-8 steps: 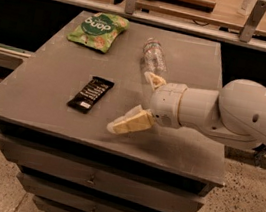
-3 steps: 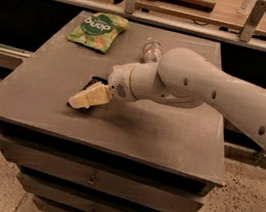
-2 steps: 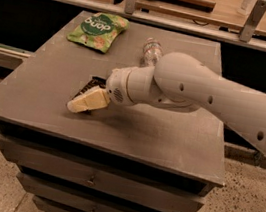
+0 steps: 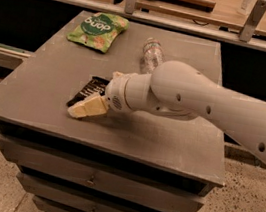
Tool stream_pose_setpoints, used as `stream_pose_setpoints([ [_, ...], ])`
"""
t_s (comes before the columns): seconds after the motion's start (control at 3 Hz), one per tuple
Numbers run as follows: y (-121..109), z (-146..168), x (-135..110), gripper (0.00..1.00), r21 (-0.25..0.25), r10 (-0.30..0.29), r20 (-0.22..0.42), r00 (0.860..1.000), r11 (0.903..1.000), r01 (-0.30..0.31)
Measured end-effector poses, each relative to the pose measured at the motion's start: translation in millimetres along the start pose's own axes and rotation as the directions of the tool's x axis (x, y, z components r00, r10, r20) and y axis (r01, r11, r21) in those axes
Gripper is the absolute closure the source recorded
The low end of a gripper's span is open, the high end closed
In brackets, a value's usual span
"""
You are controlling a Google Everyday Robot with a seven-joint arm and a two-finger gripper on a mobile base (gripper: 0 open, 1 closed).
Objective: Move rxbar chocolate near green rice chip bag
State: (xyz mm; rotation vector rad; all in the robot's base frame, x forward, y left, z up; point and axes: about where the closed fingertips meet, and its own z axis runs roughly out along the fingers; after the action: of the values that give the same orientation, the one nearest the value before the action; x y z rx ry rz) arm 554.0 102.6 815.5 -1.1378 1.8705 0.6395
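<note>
Claw [image 4: 94,94]: low over the front-left part of the worktop [image 4: 35,86], at the end of my white arm [image 4: 199,101], which reaches in from the right edge of the view. Its two cream fingers [image 4: 87,109] stand apart. The lower one slopes down and to the left until its tip is at the worktop surface, and the upper one shows only as a small cream patch above the wrist.

Chocolate bar [image 4: 89,88]: flat on the worktop in a black wrapper with pale lettering. It lies on a diagonal, with its near end toward the front-left. It sits between my fingers, and the lower finger covers its near end. I cannot tell whether either finger presses on it.

Green chip bag [image 4: 97,30]: lying flat at the back-left of the worktop, light green with a darker round logo. It is well apart from the bar, with bare grey surface between them.

Water bottle [image 4: 151,55]: clear plastic, on its side toward the back centre, to the right of the bag. Its near end is hidden behind my arm.

Worktop: a grey slab on a stack of grey drawers [image 4: 90,179] that stands on a speckled floor [image 4: 249,198]. Behind it runs a dark recess under a wooden counter [image 4: 224,17] with metal posts.
</note>
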Motion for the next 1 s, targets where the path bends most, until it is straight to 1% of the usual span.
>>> stream_pose_setpoints([
  [0.33,0.2,0.6,2.7,0.36,-0.001,-0.037,0.003,0.999,0.9993,0.037],
  [1.0,0.3,-3.5,-3.7,0.82,0.000,-0.043,0.004,0.999,0.9991,0.043],
])
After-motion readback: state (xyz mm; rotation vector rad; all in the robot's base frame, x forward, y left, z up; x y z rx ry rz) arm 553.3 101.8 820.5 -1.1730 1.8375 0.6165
